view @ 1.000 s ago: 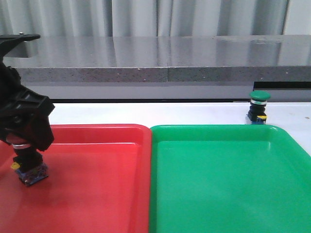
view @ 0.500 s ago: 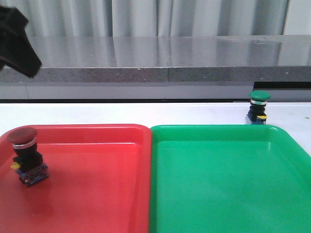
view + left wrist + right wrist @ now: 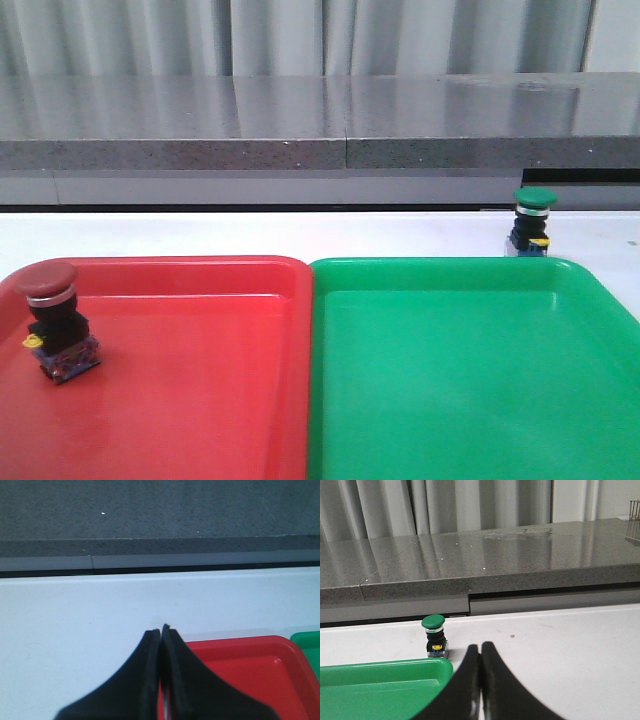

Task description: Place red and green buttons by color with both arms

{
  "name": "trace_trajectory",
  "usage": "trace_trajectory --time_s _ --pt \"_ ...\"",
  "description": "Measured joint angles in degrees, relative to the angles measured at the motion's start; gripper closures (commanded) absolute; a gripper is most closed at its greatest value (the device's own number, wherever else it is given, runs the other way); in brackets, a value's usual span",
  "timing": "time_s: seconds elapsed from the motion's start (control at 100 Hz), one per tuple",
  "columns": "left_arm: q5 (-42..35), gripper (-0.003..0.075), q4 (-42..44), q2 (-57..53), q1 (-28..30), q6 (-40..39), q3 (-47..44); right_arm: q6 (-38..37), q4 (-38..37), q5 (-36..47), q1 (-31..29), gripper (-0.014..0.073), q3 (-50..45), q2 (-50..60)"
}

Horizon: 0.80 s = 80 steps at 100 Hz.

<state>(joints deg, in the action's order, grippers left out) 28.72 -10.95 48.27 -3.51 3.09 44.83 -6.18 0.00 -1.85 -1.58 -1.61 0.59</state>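
Standing upright on the white table (image 3: pixel 300 235) just behind the green tray (image 3: pixel 470 370), the green button (image 3: pixel 434 635) lies ahead of the right gripper (image 3: pixel 480 647), fingers together, while the red button (image 3: pixel 55 320) sits in the red tray (image 3: pixel 200 380).

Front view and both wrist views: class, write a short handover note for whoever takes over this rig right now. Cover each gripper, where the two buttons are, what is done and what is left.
Left gripper: shut, empty, above the white table near the red tray.
Right gripper: shut, empty, near the green button.
Red button: upright inside the red tray, at its left side. Done.
Green button: upright on the table just behind the green tray, not in it.
Left: the right arm must open, grasp the green button and set it in the green tray.
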Motion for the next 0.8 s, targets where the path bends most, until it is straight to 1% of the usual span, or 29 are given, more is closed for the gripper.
trace_trajectory --time_s 0.08,0.19,0.34,0.58,0.8 --pt "-0.42 0.0741 0.0 -2.88 2.18 -0.52 -2.47 0.0 0.0 0.0 0.0 0.0657 0.0 0.0" --pt "-0.81 0.0741 0.0 -7.15 3.62 -1.19 -5.99 0.0 0.0 0.0 0.0 0.0657 0.0 0.0" --pt "-2.82 0.0741 0.0 -13.05 3.85 -1.42 -10.93 0.0 0.0 0.0 0.0 0.0657 0.0 0.0" --pt "-4.0 0.0741 0.21 -21.74 3.85 -1.52 -15.06 0.0 0.0 0.0 0.0 0.0657 0.0 0.0" --pt "-8.86 0.0741 0.33 -26.86 3.85 -1.62 -20.4 0.0 0.0 0.0 0.0 0.0657 0.0 0.0"
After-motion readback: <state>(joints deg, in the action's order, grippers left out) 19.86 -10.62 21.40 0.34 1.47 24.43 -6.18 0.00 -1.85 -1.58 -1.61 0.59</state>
